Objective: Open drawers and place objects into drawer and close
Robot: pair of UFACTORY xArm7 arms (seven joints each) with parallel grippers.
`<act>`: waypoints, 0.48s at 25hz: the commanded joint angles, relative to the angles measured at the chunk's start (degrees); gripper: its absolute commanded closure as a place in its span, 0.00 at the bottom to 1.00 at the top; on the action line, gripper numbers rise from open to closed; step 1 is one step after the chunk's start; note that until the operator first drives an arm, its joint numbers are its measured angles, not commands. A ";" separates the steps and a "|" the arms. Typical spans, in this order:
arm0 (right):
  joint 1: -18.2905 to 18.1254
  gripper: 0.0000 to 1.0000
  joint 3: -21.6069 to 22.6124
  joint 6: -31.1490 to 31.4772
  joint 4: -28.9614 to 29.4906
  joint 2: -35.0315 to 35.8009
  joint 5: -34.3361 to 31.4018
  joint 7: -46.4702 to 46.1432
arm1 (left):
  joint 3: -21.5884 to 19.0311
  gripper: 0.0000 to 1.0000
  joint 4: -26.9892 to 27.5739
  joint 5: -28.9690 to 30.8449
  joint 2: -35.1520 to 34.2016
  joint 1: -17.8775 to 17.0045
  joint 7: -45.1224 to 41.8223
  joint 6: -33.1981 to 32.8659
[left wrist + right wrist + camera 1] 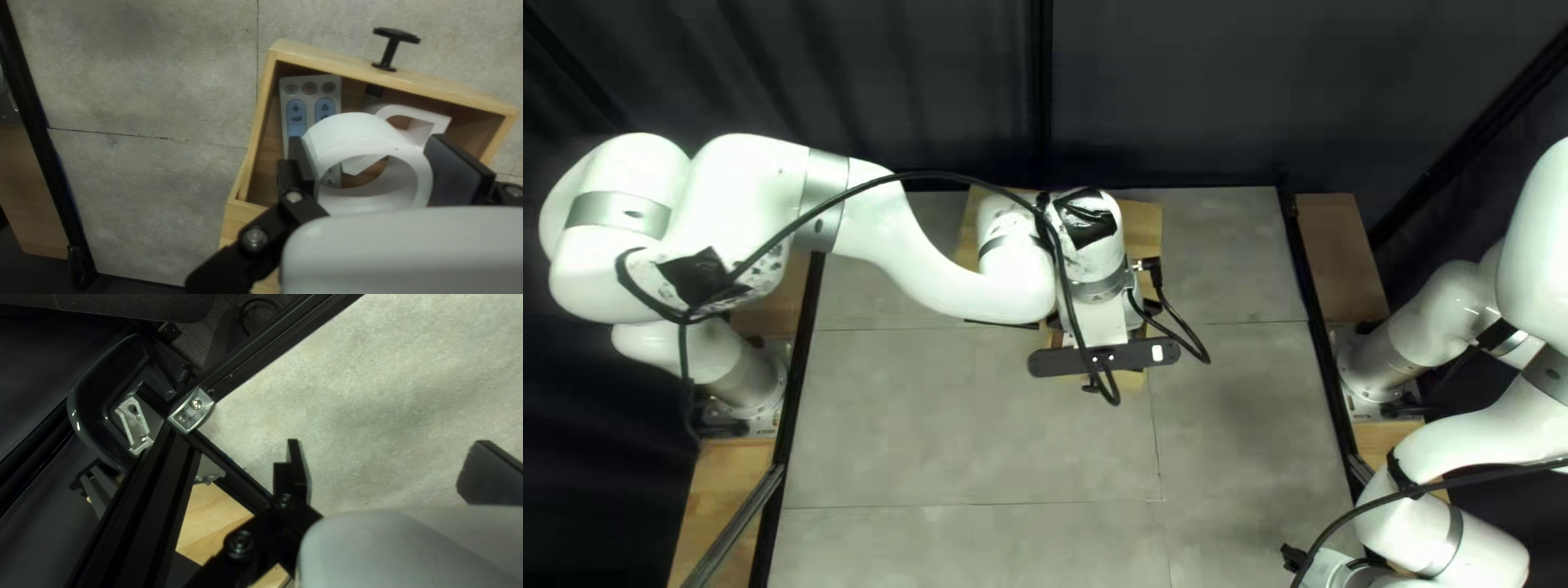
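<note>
One white ring [343,130], which my left gripper [1100,323] is pinching between its jaws over one open wooden drawer [327,59], toward the desk's [958,436] twelve o'clock, the drawer holding one remote [309,98]; one right gripper [388,457], mine, its jaws standing spread toward five o'clock.

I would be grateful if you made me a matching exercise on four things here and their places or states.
1. remote control
2. black knob
3. left claw
4. right claw

A. open, fingers wide apart
B. inside the wooden drawer
C. shut on the white ring
D. on the drawer's outer front

Pairs: 1-B, 2-D, 3-C, 4-A
</note>
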 commanded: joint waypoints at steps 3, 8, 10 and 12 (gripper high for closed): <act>0.00 0.00 0.00 0.00 0.00 0.00 0.00 0.00 | -0.33 1.00 0.62 -0.82 0.49 0.27 0.69 0.78; 0.00 0.00 0.00 0.00 0.00 0.00 0.00 0.00 | -0.32 0.00 0.50 -1.34 0.50 0.55 0.74 1.26; 0.00 0.00 0.00 0.00 0.00 0.00 0.00 0.00 | -0.29 0.00 0.90 -1.19 0.54 0.46 0.48 1.61; 0.00 0.00 0.00 0.00 0.00 0.00 0.00 0.00 | -0.27 0.00 1.23 -1.03 0.62 0.41 0.36 1.78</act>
